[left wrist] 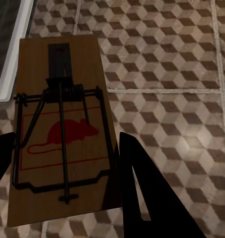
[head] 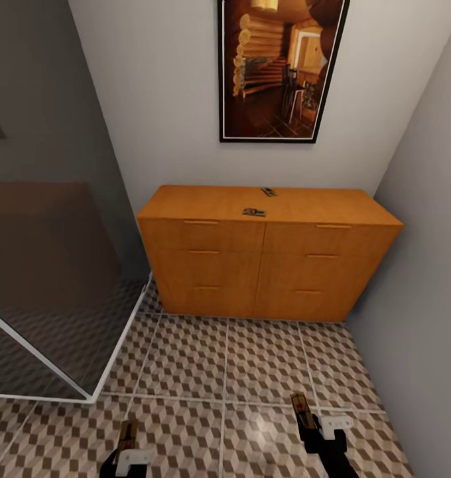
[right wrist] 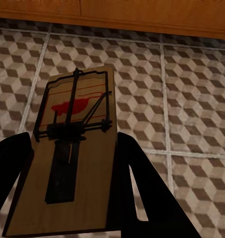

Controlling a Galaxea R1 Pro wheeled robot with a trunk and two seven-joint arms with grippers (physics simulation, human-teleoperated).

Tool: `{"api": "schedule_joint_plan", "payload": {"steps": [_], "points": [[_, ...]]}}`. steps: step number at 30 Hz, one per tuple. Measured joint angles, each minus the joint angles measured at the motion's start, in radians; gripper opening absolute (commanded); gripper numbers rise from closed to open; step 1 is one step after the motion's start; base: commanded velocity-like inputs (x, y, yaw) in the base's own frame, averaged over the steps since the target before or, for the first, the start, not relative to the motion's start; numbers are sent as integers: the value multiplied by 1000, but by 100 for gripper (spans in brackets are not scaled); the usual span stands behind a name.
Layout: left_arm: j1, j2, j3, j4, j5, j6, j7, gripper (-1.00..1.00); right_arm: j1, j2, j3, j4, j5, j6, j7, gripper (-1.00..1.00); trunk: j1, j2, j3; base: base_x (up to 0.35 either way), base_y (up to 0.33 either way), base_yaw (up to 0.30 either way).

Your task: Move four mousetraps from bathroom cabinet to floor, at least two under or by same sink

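Head view: small tiled bathroom, grey walls, framed picture (head: 282, 66) up ahead. Dark shower enclosure (head: 46, 279) off to the left gripper's outer side. Bathroom floor (head: 252, 372) with cube-pattern tiles lies directly below both grippers, open and flat. Cabinet (head: 265, 265) stands ahead of both grippers against the far wall, well apart from them, drawers shut.

Two mousetraps sit on the cabinet top: front one (head: 254, 212), rear one (head: 269, 192), near each other, ahead of and above the grippers, a bit nearer the right arm's side.

Left gripper (head: 127, 443) is clamped on a mousetrap (left wrist: 60, 129), board between the fingers, long axis running out along the fingers, trap face up toward the wrist camera. Right gripper (head: 305, 418) likewise closed on its own mousetrap (right wrist: 72, 148), long axis along the fingers, pointing toward the cabinet.

Judgement: both held traps hang above the floor, so the coming move looks like a straight lowering; no sink in sight, so which way it lies cannot be told. Two traps remain to fetch.
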Motion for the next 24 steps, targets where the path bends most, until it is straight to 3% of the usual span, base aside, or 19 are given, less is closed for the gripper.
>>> {"api": "schedule_joint_plan", "payload": {"steps": [24], "points": [[0,-2,0,0,1,18,0,-100,0,-1,0,46,0,0,-28,-100,0,0,17,0,0,0]]}}
